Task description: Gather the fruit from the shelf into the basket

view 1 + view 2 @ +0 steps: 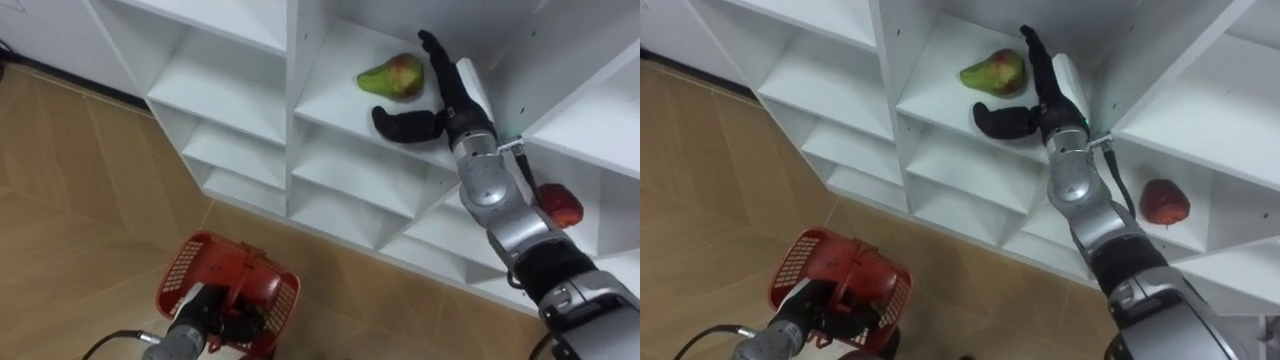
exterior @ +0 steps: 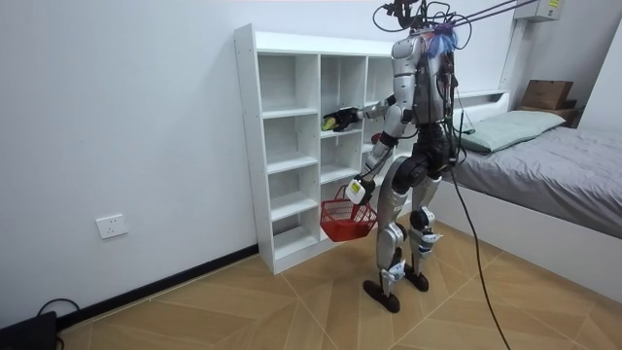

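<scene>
A green-and-red pear (image 1: 393, 76) lies on a middle shelf of the white closet (image 1: 250, 110). My right hand (image 1: 452, 95) is inside that compartment, open, its fingers straight just to the right of the pear and the thumb spread in front of it. A red apple (image 1: 560, 205) rests on a lower shelf further right, partly behind my right forearm. My left hand (image 1: 208, 312) hangs low, shut on the handle of a red mesh basket (image 1: 190, 268). In the room view I stand facing the closet (image 2: 292, 146), with the basket (image 2: 345, 222) at knee height.
The closet's other compartments in view hold nothing. Wooden floor lies under the basket. A bed (image 2: 544, 165) stands close behind me on the room view's right, with a cardboard box (image 2: 546, 94) beyond it.
</scene>
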You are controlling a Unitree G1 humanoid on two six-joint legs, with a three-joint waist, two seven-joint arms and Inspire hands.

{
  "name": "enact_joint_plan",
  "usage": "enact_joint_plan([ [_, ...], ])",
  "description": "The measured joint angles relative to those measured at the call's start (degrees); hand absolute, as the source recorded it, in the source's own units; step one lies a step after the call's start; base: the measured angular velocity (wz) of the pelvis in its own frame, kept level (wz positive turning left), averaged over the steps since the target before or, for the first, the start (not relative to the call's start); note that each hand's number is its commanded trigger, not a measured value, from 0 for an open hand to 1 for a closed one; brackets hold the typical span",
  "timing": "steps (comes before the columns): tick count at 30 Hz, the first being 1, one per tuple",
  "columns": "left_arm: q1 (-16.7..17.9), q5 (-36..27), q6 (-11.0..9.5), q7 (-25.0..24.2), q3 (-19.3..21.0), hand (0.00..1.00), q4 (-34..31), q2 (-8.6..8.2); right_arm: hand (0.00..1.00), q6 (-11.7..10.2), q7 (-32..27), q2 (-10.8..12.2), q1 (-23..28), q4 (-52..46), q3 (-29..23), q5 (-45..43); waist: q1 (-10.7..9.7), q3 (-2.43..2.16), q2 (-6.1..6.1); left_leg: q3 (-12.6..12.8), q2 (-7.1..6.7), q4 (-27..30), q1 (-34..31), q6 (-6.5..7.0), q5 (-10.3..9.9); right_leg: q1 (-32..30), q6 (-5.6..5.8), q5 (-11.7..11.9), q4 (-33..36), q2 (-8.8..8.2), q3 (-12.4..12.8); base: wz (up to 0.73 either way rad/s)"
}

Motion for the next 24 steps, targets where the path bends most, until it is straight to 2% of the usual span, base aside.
enact_joint_plan([
  [10,-0.71,-1.54,-0.1,-0.03,-0.01,1.0,-0.01,0.24,0.0,-0.04,1.2,-0.64,-0.32,0.15,0.55,-0.19,0.02,0.05,-0.07,0.0,-0.02,0.03,-0.08,0.01,0.01,-0.12,-0.01,0.0,0.1,-0.04,0.01,0.0],
  [11,-0.74,-1.58,-0.14,-0.04,-0.01,1.0,-0.01,0.24,0.06,-0.05,1.21,-0.65,-0.32,0.14,0.59,-0.19,0.01,0.06,-0.08,0.0,-0.02,0.03,-0.08,0.01,0.01,-0.13,-0.01,0.0,0.1,-0.04,0.01,0.0],
  [12,-0.78,-1.6,-0.27,-0.05,-0.06,1.0,-0.01,0.24,0.21,-0.07,1.23,-0.67,-0.32,0.15,0.69,-0.19,0.01,0.07,-0.11,0.01,-0.02,0.01,-0.07,0.01,0.01,-0.13,-0.01,0.0,0.1,-0.04,0.02,0.0],
  [13,-0.81,-1.6,-0.33,-0.09,-0.07,1.0,-0.01,0.24,0.43,-0.07,1.26,-0.67,-0.32,0.15,0.72,-0.19,0.01,0.08,-0.14,0.01,-0.02,0.01,-0.07,0.01,0.01,-0.13,-0.01,0.0,0.1,-0.04,0.02,0.0],
  [14,-0.82,-1.6,-0.37,-0.31,-0.08,1.0,-0.01,0.24,0.58,-0.07,1.27,-0.67,-0.33,0.16,0.73,-0.19,0.01,0.1,-0.18,0.01,-0.02,0.01,-0.07,0.01,0.01,-0.13,-0.01,0.0,0.1,-0.04,0.02,0.0],
  [18,-0.82,-1.63,-0.38,-0.77,-0.07,1.0,-0.01,0.3,0.93,-0.11,0.89,-0.87,-0.45,0.07,0.71,-2.01,0.0,0.15,-0.32,0.01,-0.02,0.03,-0.07,0.01,0.01,-0.12,0.0,0.0,0.1,-0.04,0.03,0.0],
  [20,-0.82,-1.63,-0.46,-0.95,-0.08,1.0,-0.01,0.37,1.0,-0.1,0.05,-0.96,-1.08,0.19,0.7,-3.42,0.0,0.15,-0.33,0.02,-0.02,0.02,-0.07,0.01,0.01,-0.12,-0.01,0.0,0.1,-0.03,0.03,0.0],
  [24,-0.83,-1.65,-0.53,-1.0,-0.07,1.0,-0.01,0.5,1.0,0.29,-1.04,-1.18,-2.49,0.38,0.72,-7.96,0.04,0.17,-0.35,0.01,-0.04,-0.07,-0.07,0.01,0.01,-0.09,0.0,0.0,-0.06,-0.02,0.01,0.0],
])
